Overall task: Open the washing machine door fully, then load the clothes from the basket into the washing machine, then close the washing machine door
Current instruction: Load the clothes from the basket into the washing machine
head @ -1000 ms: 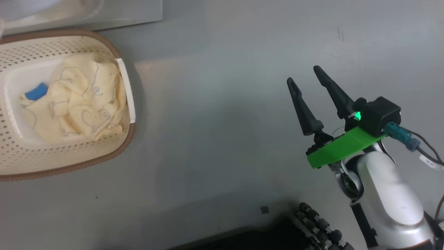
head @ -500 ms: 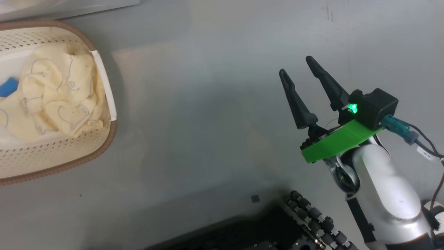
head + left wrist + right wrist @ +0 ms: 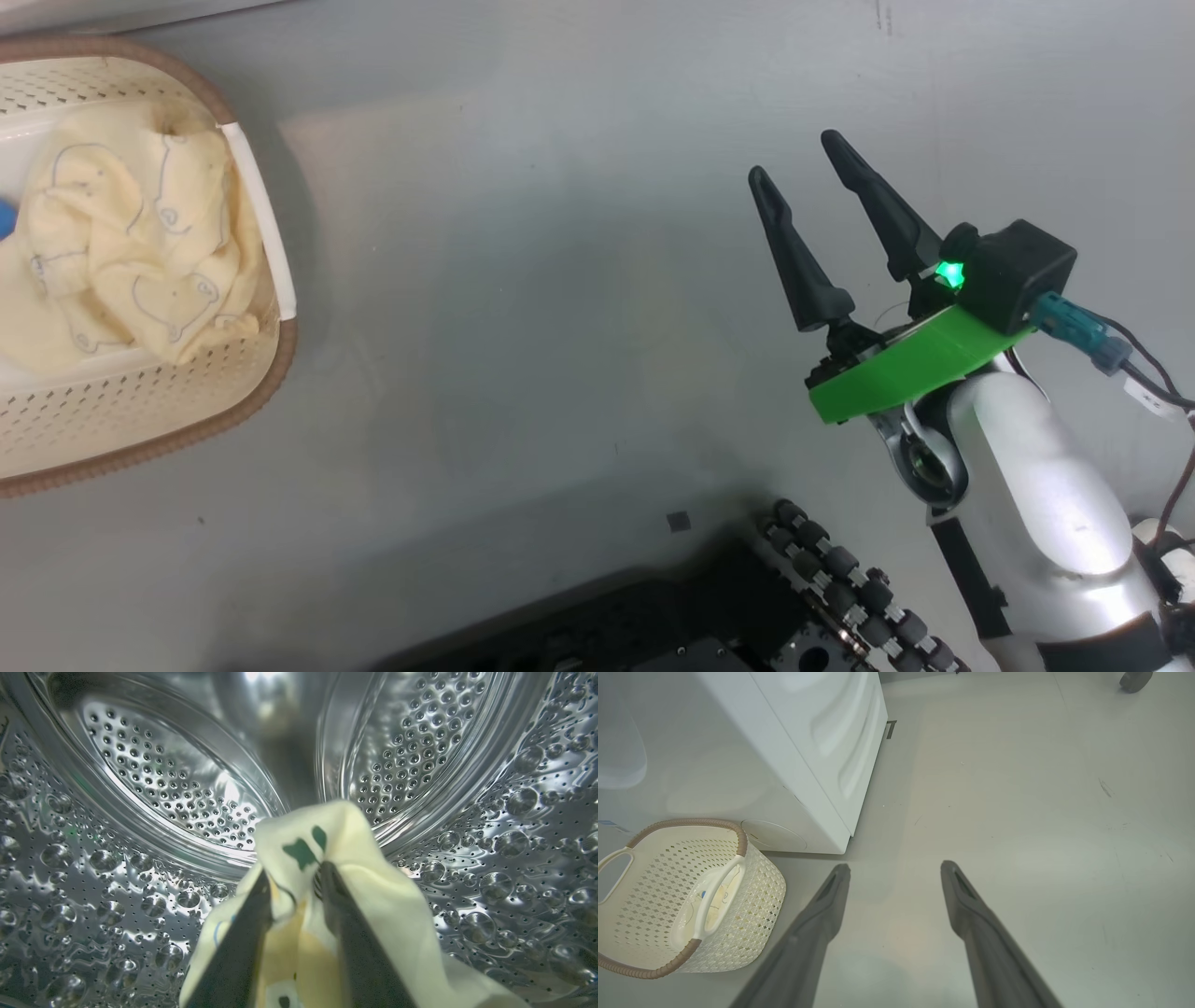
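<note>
Nearest to me, the right gripper (image 3: 794, 156) hangs over the grey floor (image 3: 560, 327), its jaws wide apart and nothing in them. Well apart from it, on the robot's left, the basket (image 3: 252, 401) holds a crumpled heap of the clothes (image 3: 121, 252). They look soft and light, so I would pinch a raised fold on top. Farther away, inside the drum (image 3: 163, 788) of the washing machine (image 3: 822, 765), one garment (image 3: 373, 896) lies draped between the fingers of the left gripper (image 3: 295, 871). Whether it pinches the cloth, I cannot tell.
</note>
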Controlling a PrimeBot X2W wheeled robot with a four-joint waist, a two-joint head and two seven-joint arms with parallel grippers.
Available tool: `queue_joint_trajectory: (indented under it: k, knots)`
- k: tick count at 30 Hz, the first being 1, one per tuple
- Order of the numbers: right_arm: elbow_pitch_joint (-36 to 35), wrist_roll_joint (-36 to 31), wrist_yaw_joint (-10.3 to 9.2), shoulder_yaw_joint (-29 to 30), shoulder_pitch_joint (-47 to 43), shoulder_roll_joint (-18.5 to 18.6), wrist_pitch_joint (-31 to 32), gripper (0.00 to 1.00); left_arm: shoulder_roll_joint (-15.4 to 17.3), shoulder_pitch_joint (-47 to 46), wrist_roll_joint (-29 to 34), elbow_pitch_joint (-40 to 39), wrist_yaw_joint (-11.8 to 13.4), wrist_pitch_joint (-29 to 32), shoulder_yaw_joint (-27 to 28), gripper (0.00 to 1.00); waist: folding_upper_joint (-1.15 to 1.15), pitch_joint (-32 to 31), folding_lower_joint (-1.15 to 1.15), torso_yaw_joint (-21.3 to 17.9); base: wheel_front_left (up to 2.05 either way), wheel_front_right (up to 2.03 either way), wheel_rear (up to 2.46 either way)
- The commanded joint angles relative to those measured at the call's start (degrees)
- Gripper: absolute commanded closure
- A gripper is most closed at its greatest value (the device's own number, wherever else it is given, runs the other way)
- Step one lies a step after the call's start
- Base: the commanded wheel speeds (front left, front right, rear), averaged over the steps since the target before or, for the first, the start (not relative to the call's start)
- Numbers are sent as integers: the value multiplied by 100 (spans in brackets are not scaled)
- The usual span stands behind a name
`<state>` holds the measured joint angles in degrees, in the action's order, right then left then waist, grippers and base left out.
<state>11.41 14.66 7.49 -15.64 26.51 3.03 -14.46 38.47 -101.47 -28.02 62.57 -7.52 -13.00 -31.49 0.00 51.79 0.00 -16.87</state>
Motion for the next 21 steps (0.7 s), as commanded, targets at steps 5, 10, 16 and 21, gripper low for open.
queue_joint_trajectory:
  k: [5,10,16,21]
  knots:
    - [-97,58,0,-73,-117,-15,-54,0,181,-308,-161,62,4,-51,-122,0,0,-26,0,24,0,0,0]
    - [-73,23,0,-59,-98,-15,-54,0,161,-255,-295,139,3,-115,-297,0,0,-131,0,61,0,0,0]
    - [-28,-68,0,5,-94,-15,-54,0,109,50,-546,108,3,-173,-471,0,0,-390,0,140,0,0,0]
    - [28,-156,0,68,-112,-15,-54,0,50,438,-802,-27,3,-189,-605,0,0,-642,0,236,0,0,0]
